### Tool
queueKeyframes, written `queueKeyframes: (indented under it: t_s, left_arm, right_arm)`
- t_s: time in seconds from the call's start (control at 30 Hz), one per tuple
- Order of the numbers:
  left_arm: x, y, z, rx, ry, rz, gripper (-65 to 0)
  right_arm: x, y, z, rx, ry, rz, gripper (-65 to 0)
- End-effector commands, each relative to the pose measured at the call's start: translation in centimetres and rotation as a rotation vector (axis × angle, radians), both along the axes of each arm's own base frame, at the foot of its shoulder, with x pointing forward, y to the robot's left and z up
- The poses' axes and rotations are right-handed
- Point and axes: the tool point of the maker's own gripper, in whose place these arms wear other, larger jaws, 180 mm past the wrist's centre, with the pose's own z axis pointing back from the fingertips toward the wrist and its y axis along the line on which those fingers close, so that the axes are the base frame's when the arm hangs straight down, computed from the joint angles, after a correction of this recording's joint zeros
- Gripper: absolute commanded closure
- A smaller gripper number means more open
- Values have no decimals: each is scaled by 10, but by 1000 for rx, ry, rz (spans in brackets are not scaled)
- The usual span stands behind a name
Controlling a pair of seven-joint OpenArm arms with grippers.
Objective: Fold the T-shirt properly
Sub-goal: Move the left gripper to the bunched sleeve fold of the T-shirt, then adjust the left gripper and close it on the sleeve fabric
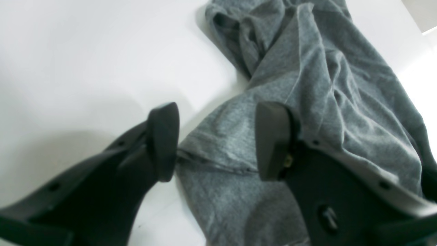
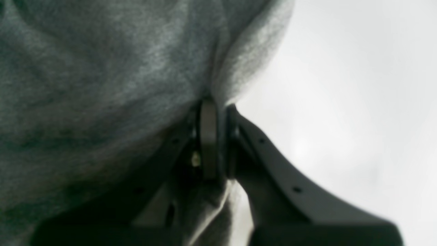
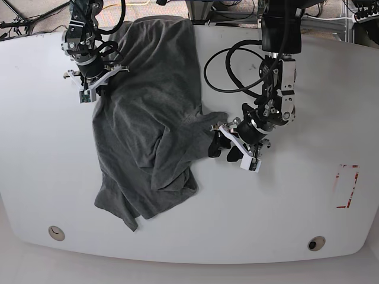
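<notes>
The T-shirt [image 3: 148, 130] is spread crumpled over the table's [image 3: 296, 225] left half; no tidy fold is seen, so nearly everything is left. Its far-left edge is pinched by the clenched right gripper [image 3: 95, 80], while the left gripper [image 3: 222, 142] is parted astride a right-hand hem, seemingly not yet grasping it.

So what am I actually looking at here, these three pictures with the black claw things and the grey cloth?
It is a robot with two arms working at a white table. The wide picture looks down on the whole table. The other two come from small cameras mounted on each arm's wrist, so they look along each claw, called an end effector.

The grey cloth is a T-shirt, lying rumpled and not yet folded.

The right end effector, at the wide picture's upper left, is pinched shut on an edge of the T-shirt; its own camera shows fabric squeezed between its two fingers.

The left end effector, mid-table in the wide picture, has its fingers apart, one on either side of a hem of the shirt. It holds nothing yet.
</notes>
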Motion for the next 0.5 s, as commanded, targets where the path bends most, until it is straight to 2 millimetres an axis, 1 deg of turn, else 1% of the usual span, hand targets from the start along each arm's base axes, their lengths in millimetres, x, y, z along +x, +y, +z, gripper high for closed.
queueKeyframes:
  t_s: [0.0,0.07,0.27,0.33,0.4,0.47]
  left_arm:
    - [8,1,14,-29,-47,1,-282]
    - [5,6,5,-32,-19,9,-242]
    - [-2,7,-6,-23,18,-5,-222]
    - [-2,7,-6,-19,19,-8,-206]
    - [-4,4,-7,7,24,-23,-140]
    - [-4,4,-8,12,31,-27,-113]
  right_arm:
    - [0,-1,3,-14,-1,12,0]
    - [0,-2,2,-12,4,9,0]
    - [0,-1,2,-11,2,11,0]
    - [0,-1,2,-11,3,11,0]
    - [-1,-1,1,-8,4,8,0]
    - [-1,-1,1,-8,4,7,0]
